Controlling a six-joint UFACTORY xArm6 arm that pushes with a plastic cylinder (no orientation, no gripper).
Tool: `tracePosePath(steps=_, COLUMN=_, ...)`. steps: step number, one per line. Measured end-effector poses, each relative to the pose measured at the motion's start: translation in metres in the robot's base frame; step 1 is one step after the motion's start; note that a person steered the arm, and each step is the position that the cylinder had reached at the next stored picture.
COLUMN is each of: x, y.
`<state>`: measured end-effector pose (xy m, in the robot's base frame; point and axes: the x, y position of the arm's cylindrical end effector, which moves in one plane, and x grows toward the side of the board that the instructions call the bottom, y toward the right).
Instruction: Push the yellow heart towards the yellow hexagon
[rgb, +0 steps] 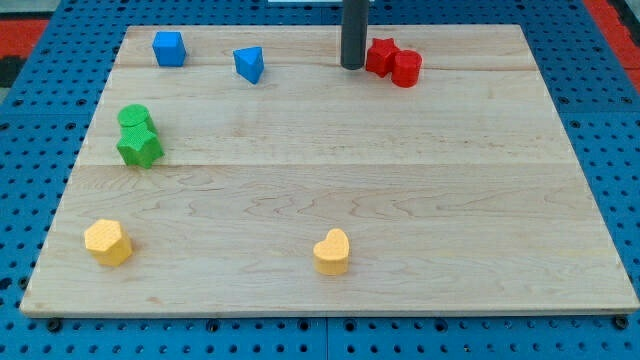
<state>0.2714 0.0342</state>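
Observation:
The yellow heart (332, 252) lies near the view's bottom, just right of centre. The yellow hexagon (107, 242) lies at the bottom left of the wooden board (400, 170). The two are far apart, roughly level with each other. My tip (352, 66) is at the view's top, right of centre, just left of the red blocks. It is far above the yellow heart and touches neither yellow block.
Two red blocks (393, 62) touch each other at the top right of my tip. A blue cube (169, 48) and a blue triangle (250, 65) lie at the top left. A green cylinder (134, 119) and a green star (139, 148) touch at the left.

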Motion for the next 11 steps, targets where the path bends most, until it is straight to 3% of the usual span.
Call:
tracePosePath(steps=2, x=-0.007, y=-0.133)
tracePosePath(steps=3, x=0.016, y=-0.144)
tracePosePath(steps=6, x=-0.001, y=-0.185)
tracePosePath(steps=7, x=0.034, y=-0.128)
tracePosePath(steps=9, x=0.205, y=0.057)
tracePosePath(steps=10, x=0.272, y=0.073)
tracePosePath(steps=11, x=0.281, y=0.011)
